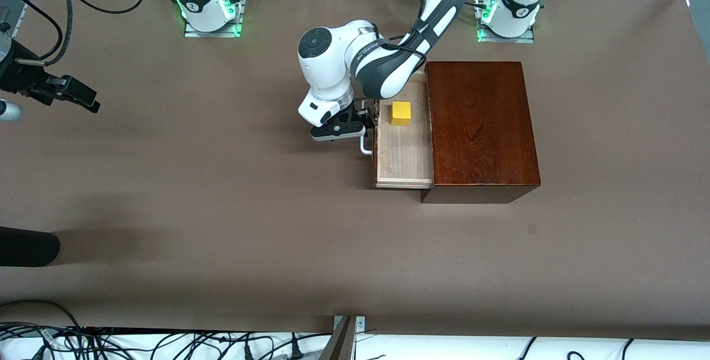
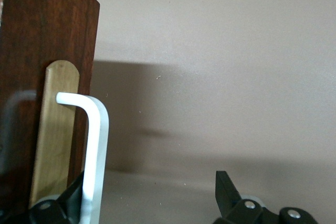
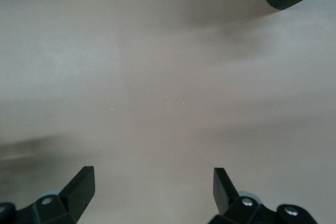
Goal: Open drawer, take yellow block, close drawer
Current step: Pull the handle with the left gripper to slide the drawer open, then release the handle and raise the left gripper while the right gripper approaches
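Block (image 1: 400, 113), centre frame in the open drawer (image 1: 404, 149), looks light and rigid; pinch opposite faces. My left claw (image 1: 363, 125) gapes at the handle (image 1: 365, 146); right claw (image 3: 152, 190) waits open over the worktop (image 1: 222, 210).

A brown table (image 1: 222, 193) carries one thing — a glossy mahogany box (image 1: 480, 121), its drawer (image 1: 404, 152) pulled out toward the right arm's end.

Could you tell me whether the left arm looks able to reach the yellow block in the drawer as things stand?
Probably yes: the drawer is pulled out, the yellow block lies uncovered in it, and the open left gripper sits right at the handle, beside the block.
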Robot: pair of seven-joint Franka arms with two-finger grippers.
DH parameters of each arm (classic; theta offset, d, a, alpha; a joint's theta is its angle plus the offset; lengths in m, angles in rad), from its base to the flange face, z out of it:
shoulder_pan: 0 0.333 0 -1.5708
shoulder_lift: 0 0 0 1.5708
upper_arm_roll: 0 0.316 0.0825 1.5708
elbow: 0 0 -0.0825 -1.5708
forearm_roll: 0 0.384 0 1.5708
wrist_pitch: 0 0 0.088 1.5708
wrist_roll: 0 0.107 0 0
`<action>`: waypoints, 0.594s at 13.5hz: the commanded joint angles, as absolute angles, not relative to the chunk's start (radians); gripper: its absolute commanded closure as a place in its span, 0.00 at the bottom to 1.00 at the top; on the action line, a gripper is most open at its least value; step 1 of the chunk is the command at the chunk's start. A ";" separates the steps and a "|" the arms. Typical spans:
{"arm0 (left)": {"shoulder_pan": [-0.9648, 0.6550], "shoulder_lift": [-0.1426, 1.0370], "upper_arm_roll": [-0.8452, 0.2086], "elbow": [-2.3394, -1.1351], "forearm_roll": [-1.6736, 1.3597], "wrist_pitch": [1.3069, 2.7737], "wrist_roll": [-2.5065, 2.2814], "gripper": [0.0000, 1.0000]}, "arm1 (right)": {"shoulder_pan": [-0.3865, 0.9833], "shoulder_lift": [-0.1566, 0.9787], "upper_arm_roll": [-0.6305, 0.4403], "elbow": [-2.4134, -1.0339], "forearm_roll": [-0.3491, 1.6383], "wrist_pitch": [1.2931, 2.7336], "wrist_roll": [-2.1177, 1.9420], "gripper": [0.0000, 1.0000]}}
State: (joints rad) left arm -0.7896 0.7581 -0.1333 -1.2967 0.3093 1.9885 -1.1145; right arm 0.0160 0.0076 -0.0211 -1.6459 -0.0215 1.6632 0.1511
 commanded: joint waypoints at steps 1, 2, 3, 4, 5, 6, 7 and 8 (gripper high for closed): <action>-0.824 0.793 -0.161 -1.227 0.267 1.877 -1.158 0.00 | 0.018 0.018 -0.020 -1.624 -0.023 1.664 0.156 0.00; -0.822 0.782 -0.163 -1.227 0.267 1.834 -1.158 0.00 | 0.018 0.018 -0.020 -1.624 -0.023 1.663 0.156 0.00; -0.821 0.776 -0.166 -1.221 0.265 1.795 -1.158 0.00 | 0.018 0.018 -0.020 -1.624 -0.023 1.663 0.149 0.00; -0.819 0.775 -0.169 -1.215 0.256 1.748 -1.158 0.00 | 0.018 0.017 -0.020 -1.624 -0.023 1.661 0.149 0.00; -0.819 0.769 -0.173 -1.210 0.253 1.715 -1.157 0.00 | 0.017 0.018 -0.020 -1.624 -0.021 1.661 0.150 0.00; -0.819 0.752 -0.176 -1.209 0.247 1.703 -1.157 0.00 | 0.017 0.018 -0.020 -1.626 -0.021 1.661 0.152 0.00; -0.815 0.724 -0.178 -1.209 0.239 1.691 -1.155 0.00 | 0.017 0.018 -0.020 -1.625 -0.021 1.661 0.150 0.00; -0.810 0.698 -0.184 -1.209 0.227 1.678 -1.155 0.00 | 0.017 0.018 -0.020 -1.624 -0.021 1.661 0.155 0.00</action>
State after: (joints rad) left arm -0.8186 0.7490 -0.1747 -1.2221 0.2583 1.7270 -1.1565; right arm 0.0162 0.0080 -0.0210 -1.6459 -0.0215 1.6679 0.1508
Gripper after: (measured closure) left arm 0.000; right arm 0.000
